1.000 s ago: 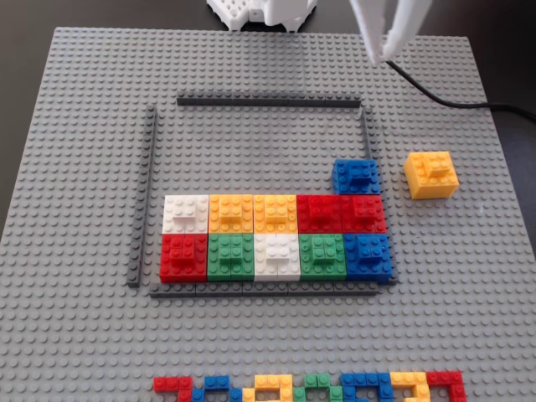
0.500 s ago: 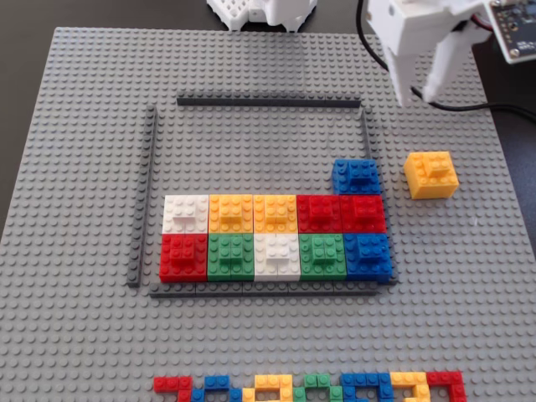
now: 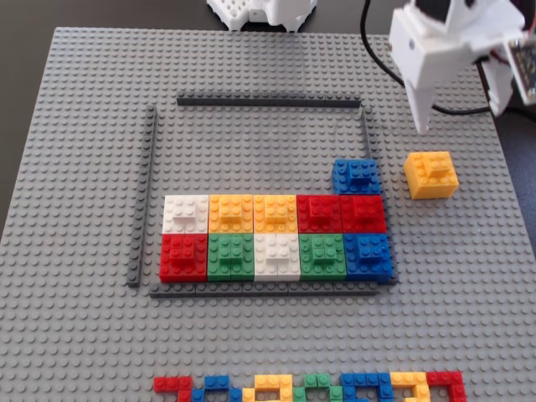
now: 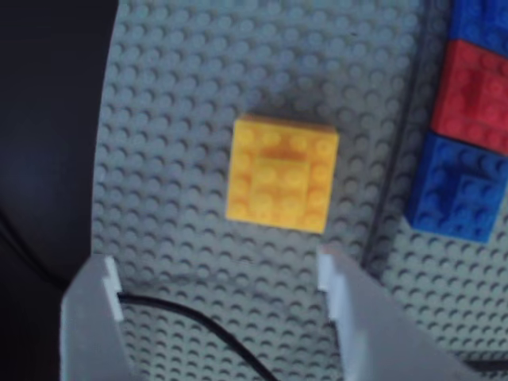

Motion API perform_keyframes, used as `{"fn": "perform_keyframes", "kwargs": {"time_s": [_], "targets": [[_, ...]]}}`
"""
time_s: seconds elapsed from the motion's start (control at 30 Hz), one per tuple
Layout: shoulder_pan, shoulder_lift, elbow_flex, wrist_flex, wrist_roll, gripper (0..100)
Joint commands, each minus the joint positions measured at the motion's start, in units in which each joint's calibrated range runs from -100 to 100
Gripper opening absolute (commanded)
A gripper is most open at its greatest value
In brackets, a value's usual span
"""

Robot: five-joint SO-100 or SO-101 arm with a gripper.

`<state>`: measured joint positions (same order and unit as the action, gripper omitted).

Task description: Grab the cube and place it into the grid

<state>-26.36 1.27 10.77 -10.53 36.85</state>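
Note:
The yellow cube [image 3: 431, 174] sits on the grey baseplate [image 3: 84, 126], just outside the right bar [image 3: 366, 134] of the dark grey grid frame. In the wrist view the cube [image 4: 282, 173] lies ahead of the fingertips, in line with the gap between them. My white gripper [image 3: 459, 117] hangs above and behind the cube, open and empty; in the wrist view my gripper [image 4: 218, 274] has its jaws wide apart. Inside the grid are two rows of coloured cubes [image 3: 276, 234] and a blue cube [image 3: 357, 176] above them at the right.
A line of loose coloured bricks [image 3: 310, 387] lies at the plate's front edge. A white arm base [image 3: 264, 12] stands at the back. A black cable [image 3: 373, 50] runs by the gripper. The wrist view shows blue [image 4: 460, 190] and red [image 4: 476, 95] cubes at right.

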Motion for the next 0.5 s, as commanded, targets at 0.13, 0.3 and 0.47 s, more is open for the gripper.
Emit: {"fn": "perform_keyframes", "kwargs": {"time_s": [0.13,0.3,0.47], "targets": [[0.69,2.68,-4.83,-2.27,-0.44,30],[1.72,4.66,-4.74,-3.06,-0.44,30],[1.94,5.52,-4.56,-3.40,-0.54,30]]}}
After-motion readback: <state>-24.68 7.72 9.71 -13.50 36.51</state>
